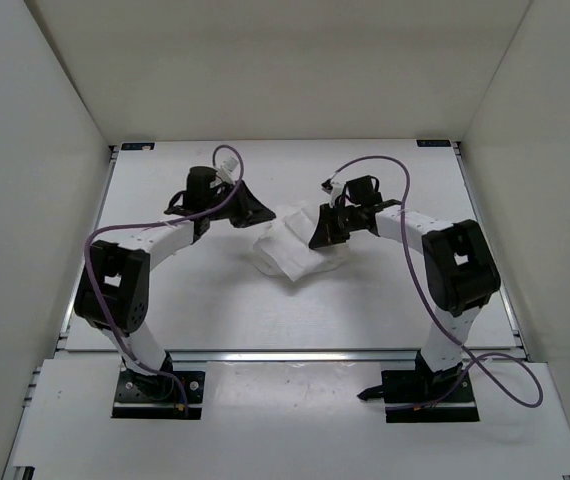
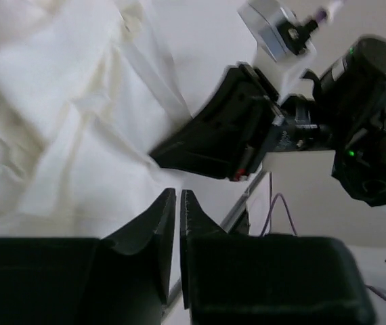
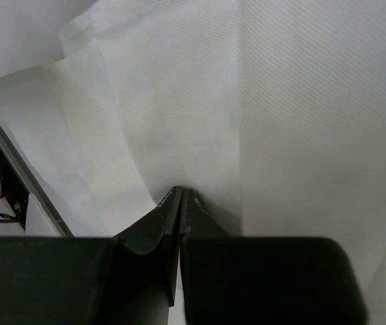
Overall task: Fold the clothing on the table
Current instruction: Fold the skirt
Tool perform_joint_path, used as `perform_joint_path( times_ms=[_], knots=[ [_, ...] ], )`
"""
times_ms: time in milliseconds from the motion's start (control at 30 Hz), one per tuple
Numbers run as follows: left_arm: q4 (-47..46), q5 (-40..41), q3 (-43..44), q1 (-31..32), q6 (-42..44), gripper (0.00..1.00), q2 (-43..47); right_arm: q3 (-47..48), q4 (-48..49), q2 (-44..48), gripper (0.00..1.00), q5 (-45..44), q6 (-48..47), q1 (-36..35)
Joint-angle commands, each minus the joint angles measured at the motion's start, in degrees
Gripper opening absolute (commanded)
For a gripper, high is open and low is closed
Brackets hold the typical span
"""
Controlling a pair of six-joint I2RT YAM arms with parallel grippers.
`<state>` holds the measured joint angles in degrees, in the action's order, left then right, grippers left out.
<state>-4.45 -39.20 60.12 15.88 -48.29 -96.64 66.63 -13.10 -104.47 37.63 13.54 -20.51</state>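
Note:
The white clothing lies bunched in a wrinkled heap in the middle of the table. My left gripper hovers at the heap's left edge. In the left wrist view its jaws stand a narrow slit apart with nothing between them, above the clothing. My right gripper is on the heap's right side. In the right wrist view its tips are shut on a fold of the clothing, which puckers toward them. The right gripper also shows in the left wrist view.
White walls enclose the table on three sides. A metal rail runs along the near edge, and black brackets mark the far corners. Purple cables loop over both arms.

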Motion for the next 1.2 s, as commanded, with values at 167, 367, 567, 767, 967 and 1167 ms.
perform_joint_path(
  times_ms=[167,367,567,767,967,1167],
  knots=[
    [12.25,12.29,3.25,13.12,9.09,0.0,-0.65,-0.98,7.04,-5.13,0.0,1.58,-0.27,-5.24],
    [17.36,17.05,1.15,13.74,12.87,0.0,-2.32,-0.45,6.86,-4.0,0.0,1.05,1.13,-1.74],
    [17.8,18.46,-1.15,12.69,14.54,0.0,-4.95,1.13,6.52,2.68,0.0,0.25,1.93,5.3],
    [19.48,19.96,-0.7,13.3,16.57,0.0,-9.0,-2.37,7.21,2.95,0.0,0.87,2.1,8.65],
    [19.83,20.74,0.26,12.33,17.09,0.0,-8.57,-7.83,8.45,0.77,0.0,-0.19,0.7,6.8],
    [23.51,22.95,2.99,9.18,21.74,0.0,-6.2,-5.9,5.2,1.89,0.0,-0.81,-0.88,7.15]
  ],
)
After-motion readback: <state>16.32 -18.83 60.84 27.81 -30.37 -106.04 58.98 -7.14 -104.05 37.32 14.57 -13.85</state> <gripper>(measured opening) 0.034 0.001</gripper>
